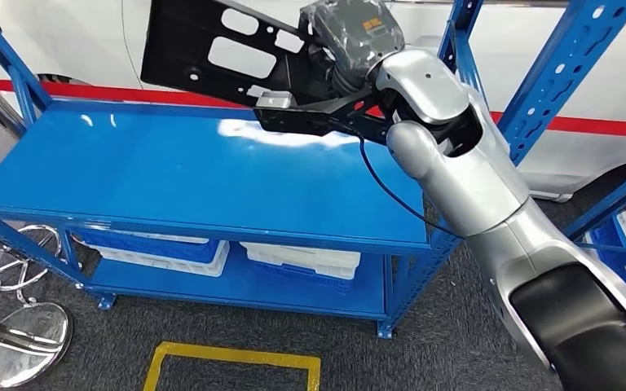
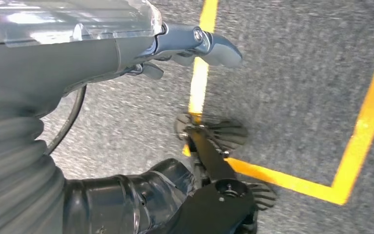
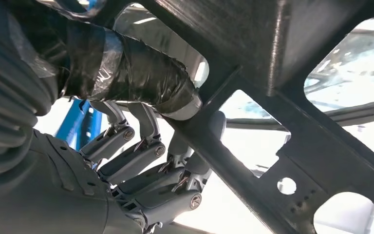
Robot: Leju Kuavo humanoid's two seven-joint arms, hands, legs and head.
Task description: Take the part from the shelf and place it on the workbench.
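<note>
Part point(image 1: 212, 49), flat black panel with cut-out openings, gripped by right hand point(image 3: 160, 161) fingers point(image 3: 126, 165); left hand point(image 2: 195, 41) empty.

Right robot hand point(image 3: 146, 161) gripping black perforated part point(image 3: 292, 122), thumb taped.

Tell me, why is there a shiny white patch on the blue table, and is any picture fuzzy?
Head view: glare from overhead light on the blue workbench, sharp otherwise. Left wrist view: the floor looks motion-blurred. Right wrist view: bright background washes out behind the dark part.
</note>
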